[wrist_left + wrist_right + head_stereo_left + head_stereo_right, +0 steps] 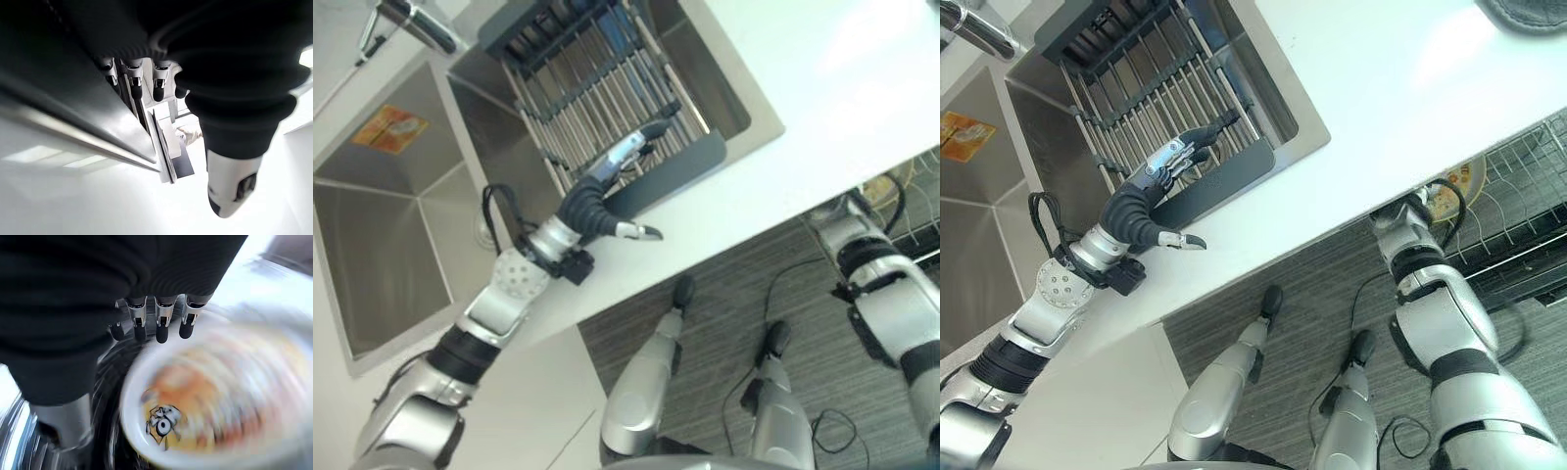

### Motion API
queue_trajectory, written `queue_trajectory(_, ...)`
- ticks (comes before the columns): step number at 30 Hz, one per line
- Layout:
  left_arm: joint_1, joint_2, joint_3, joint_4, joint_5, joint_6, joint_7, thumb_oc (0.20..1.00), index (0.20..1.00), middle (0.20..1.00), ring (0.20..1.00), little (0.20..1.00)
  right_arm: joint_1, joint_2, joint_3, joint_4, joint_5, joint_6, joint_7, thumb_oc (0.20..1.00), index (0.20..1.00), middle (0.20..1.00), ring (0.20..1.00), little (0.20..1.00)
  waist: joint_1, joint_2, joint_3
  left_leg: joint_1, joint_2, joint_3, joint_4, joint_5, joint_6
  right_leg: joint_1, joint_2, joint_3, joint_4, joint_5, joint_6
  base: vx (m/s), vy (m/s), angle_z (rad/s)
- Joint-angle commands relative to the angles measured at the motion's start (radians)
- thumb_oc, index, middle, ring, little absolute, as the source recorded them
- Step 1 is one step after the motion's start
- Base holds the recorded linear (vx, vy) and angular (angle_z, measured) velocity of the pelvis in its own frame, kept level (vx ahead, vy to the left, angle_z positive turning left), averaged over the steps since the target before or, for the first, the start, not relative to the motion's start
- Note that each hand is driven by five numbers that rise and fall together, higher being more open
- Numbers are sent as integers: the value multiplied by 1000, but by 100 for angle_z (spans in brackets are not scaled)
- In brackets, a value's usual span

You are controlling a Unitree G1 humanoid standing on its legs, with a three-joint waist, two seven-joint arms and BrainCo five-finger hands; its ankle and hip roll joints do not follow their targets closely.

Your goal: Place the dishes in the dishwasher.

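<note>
A bowl with an orange and yellow pattern inside lies just past my right hand. That hand's fingers are straight above the bowl's rim, with the thumb off to one side. The bowl also peeks out beside the wire dishwasher rack, below the counter's edge at the right. My left hand hovers over the slatted drying rack in the sink, open and holding nothing. Its fingers reach along the rack's dark rim.
The white countertop runs across the right half of the view. The steel sink has an orange sticker and a faucet at the far left. A dark towel or mat sits at the counter's far corner.
</note>
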Motion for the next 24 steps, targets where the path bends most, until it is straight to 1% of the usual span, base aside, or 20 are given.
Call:
queue_trajectory(1, -19, -32, -19, -66, 55, 39, 28, 1000, 1000, 1000, 1000, 1000, -44, 26, 127, -90, 258, -209, 109, 1000, 1000, 1000, 1000, 1000, 11, -31, 46, 26, -19, -14, 13, -105, -21, -90, -40, 10, 128, -44, 44, 26, 123, -6)
queue_trajectory(2, -16, -40, -21, -66, 66, 46, 40, 1000, 1000, 1000, 1000, 1000, -24, 46, 116, -131, 295, -224, 114, 1000, 1000, 1000, 1000, 1000, 3, -33, 46, 35, -19, -11, 18, -110, -21, -83, -38, 15, 131, -48, 41, 29, 74, -8)
queue_trajectory(3, -13, -41, -19, -66, 67, 48, 47, 1000, 1000, 1000, 1000, 1000, -12, 60, 105, -165, 314, -226, 94, 1000, 1000, 1000, 1000, 1000, -4, -34, 46, 40, -16, -5, 22, -113, -20, -80, -37, 19, 133, -49, 38, 41, 93, -7)
queue_trajectory(4, -1, -46, -9, -71, 71, 55, 54, 1000, 1000, 1000, 1000, 1000, 23, 67, 77, -221, 345, -244, 104, 1000, 1000, 1000, 1000, 1000, -15, -37, 46, 53, -14, 2, 27, -120, -18, -69, -35, 24, 136, -54, 34, 29, 74, -10)
queue_trajectory(6, 8, -44, -4, -76, 73, 59, 62, 1000, 1000, 1000, 1000, 1000, 50, 76, 66, -261, 341, -254, 105, 1000, 1000, 1000, 1000, 1000, -23, -40, 44, 65, -13, 6, 30, -124, -17, -60, -33, 28, 136, -55, 32, 34, 50, -14)
queue_trajectory(7, 15, -45, -2, -77, 74, 60, 66, 1000, 1000, 1000, 1000, 1000, 71, 86, 59, -300, 329, -265, 87, 1000, 1000, 1000, 1000, 1000, -28, -41, 41, 72, -14, 8, 32, -128, -15, -53, -31, 32, 137, -57, 30, 58, 48, -10)
queue_trajectory(9, 37, -39, 17, -87, 66, 63, 67, 1000, 1000, 1000, 1000, 1000, 132, 103, 36, -441, 267, -283, 16, 1000, 1000, 1000, 1000, 1000, -43, -49, 27, 93, -12, 11, 38, -138, -11, -29, -27, 42, 135, -63, 27, 57, 36, -4)
queue_trajectory(12, 69, -38, 33, -100, 71, 69, 65, 1000, 1000, 1000, 1000, 1000, 201, 130, 43, -606, 186, -265, -56, 1000, 1000, 1000, 1000, 1000, -56, -58, 13, 121, -11, 14, 38, -149, -6, -2, -18, 52, 132, -70, 23, 49, 13, -10)
queue_trajectory(13, 79, -40, 38, -105, 74, 71, 64, 1000, 1000, 1000, 1000, 1000, 223, 139, 46, -644, 165, -273, -71, 1000, 1000, 1000, 1000, 1000, -59, -60, 9, 129, -10, 15, 39, -152, -4, 6, -16, 54, 131, -72, 21, 49, 4, -4)
queue_trajectory(15, 98, -43, 45, -111, 81, 76, 65, 1000, 1000, 1000, 1000, 1000, 261, 152, 55, -715, 135, -274, -84, 1000, 1000, 1000, 1000, 1000, -67, -65, -1, 144, -7, 20, 39, -158, -2, 21, -12, 59, 128, -76, 19, 45, -2, -1)
queue_trajectory(17, 118, -48, 50, -117, 89, 80, 67, 1000, 1000, 1000, 1000, 1000, 296, 163, 56, -766, 110, -298, -87, 1000, 1000, 1000, 1000, 1000, -75, -69, -11, 161, -4, 23, 39, -164, -1, 39, -8, 64, 123, -79, 16, 53, 2, -6)
queue_trajectory(21, 173, -52, 68, -137, 100, 82, 68, 1000, 1000, 1000, 1000, 1000, 383, 169, 55, -875, 68, -315, -105, 1000, 1000, 1000, 1000, 1000, -92, -77, -37, 197, 5, 34, 34, -173, -3, 83, 1, 70, 103, -85, 8, 45, -10, -10)
queue_trajectory(22, 199, -47, 75, -140, 101, 75, 69, 1000, 1000, 1000, 1000, 1000, 417, 165, 51, -928, 16, -304, -129, 1000, 1000, 1000, 1000, 1000, -101, -79, -50, 215, 10, 40, 31, -174, -4, 103, 6, 75, 94, -87, 4, 26, -20, -12)
queue_trajectory(24, 220, -48, 81, -145, 102, 69, 67, 1000, 1000, 1000, 1000, 1000, 437, 152, 47, -960, -6, -297, -144, 1000, 1000, 1000, 1000, 1000, -106, -81, -61, 226, 14, 46, 30, -177, -5, 117, 8, 77, 88, -89, 1, 13, -10, -3)
